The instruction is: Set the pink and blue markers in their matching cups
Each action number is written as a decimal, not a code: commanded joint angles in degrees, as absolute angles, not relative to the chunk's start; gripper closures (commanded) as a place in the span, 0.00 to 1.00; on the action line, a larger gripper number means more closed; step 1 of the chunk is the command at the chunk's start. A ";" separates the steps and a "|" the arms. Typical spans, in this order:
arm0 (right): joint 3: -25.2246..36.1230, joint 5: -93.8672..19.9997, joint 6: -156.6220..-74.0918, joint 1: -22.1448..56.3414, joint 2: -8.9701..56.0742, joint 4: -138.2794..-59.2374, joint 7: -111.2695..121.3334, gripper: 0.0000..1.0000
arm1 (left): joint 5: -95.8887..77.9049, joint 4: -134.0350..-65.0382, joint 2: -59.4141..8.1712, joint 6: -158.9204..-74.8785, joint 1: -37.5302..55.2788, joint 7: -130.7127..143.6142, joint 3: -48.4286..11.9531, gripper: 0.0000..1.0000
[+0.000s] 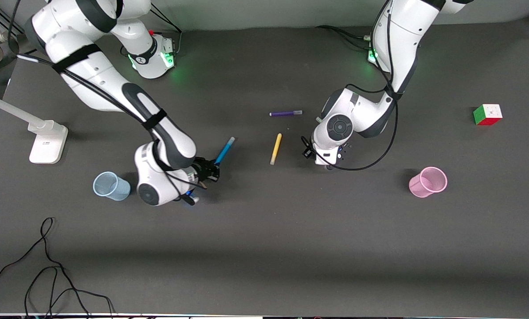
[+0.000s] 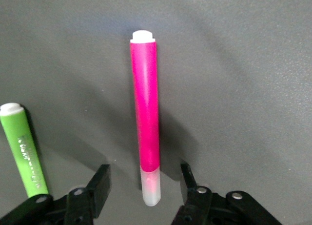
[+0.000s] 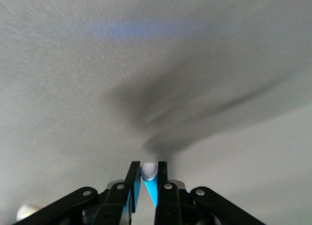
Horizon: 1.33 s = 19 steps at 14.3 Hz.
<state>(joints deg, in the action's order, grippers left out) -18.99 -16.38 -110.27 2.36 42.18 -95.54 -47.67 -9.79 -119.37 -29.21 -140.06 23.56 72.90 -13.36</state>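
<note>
My right gripper [image 1: 211, 170] is shut on the blue marker [image 1: 225, 150], which sticks out of it at a slant over the table, a short way from the pale blue cup [image 1: 110, 186]. In the right wrist view the marker's white end [image 3: 148, 170] shows between the shut fingers. My left gripper [image 2: 145, 186] is open, low over the table, with its fingers [image 2: 100, 183] on either side of the pale cap of the pink marker [image 2: 146, 122], which lies flat. In the front view the left hand [image 1: 328, 146] hides that marker. The pink cup [image 1: 428, 181] stands toward the left arm's end.
A lime-green pen [image 2: 25, 154] lies beside the pink marker. A yellow pen [image 1: 276, 149] and a dark purple pen [image 1: 285, 113] lie mid-table. A colour cube [image 1: 487, 114] sits past the pink cup. A white stand base [image 1: 47, 141] and loose cables [image 1: 47, 266] are at the right arm's end.
</note>
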 commanded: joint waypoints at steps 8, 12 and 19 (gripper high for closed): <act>-8.63 4.38 -110.10 0.79 14.87 -100.27 -30.36 1.00 | -9.93 -106.93 -24.08 -117.42 17.52 71.38 -12.31 1.00; 0.16 4.48 -133.53 0.79 6.78 -117.73 -6.12 1.00 | -13.52 -87.74 -25.05 -89.34 2.41 56.91 -12.39 1.00; 2.81 4.66 -144.40 0.79 6.68 -123.49 0.96 1.00 | -28.81 -83.76 -32.15 -80.07 -22.30 33.42 -12.48 1.00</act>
